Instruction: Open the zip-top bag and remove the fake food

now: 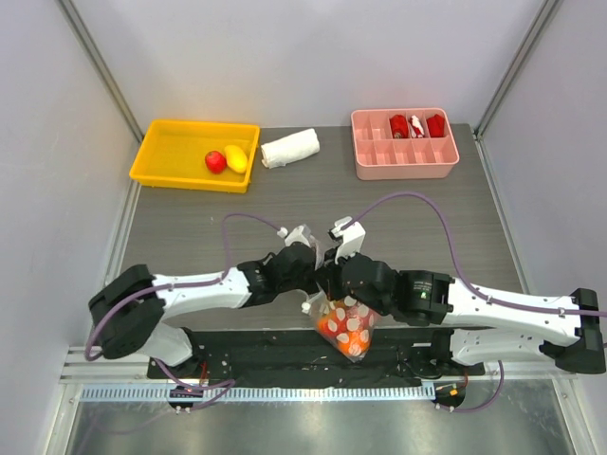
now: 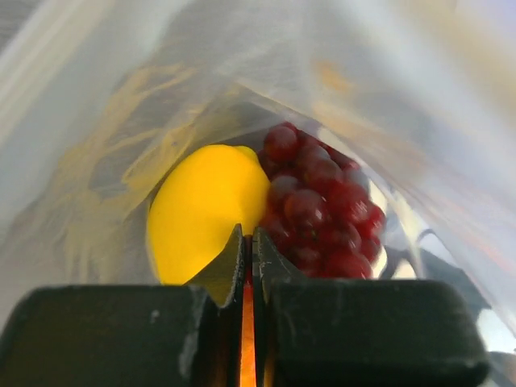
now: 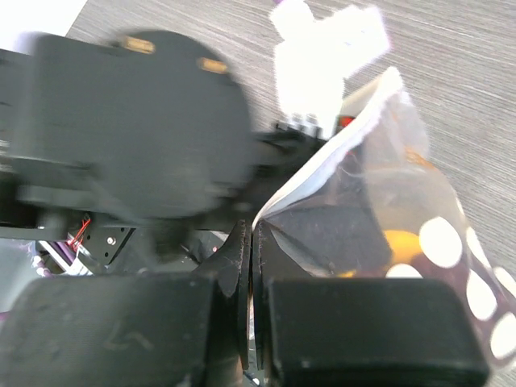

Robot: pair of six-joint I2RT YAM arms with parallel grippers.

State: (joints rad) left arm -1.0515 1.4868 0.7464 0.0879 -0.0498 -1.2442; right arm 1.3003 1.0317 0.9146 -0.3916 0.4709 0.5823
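Partway | zip-top bag (image 1: 349, 327) open, right pincer (image 3: 250, 234) clamped on its rim | left pincer (image 2: 248, 242) together inside, gripping nothing | red fruit (image 1: 215, 161), yellow fruit (image 1: 236, 158) already in yellow tray (image 1: 161, 152) | grape bunch (image 2: 318, 201), lemon (image 2: 205, 214) yet to remove

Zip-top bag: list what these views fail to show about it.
Top external: the zip-top bag mouth is hidden under the left arm and right arm.
Left wrist: whether the shut left gripper pinches film is unclear; yellow fruit and grape bunch hide anything behind them.
Right wrist: the blurred left arm blocks the opening; contents show only as yellow-orange and dark red patches.
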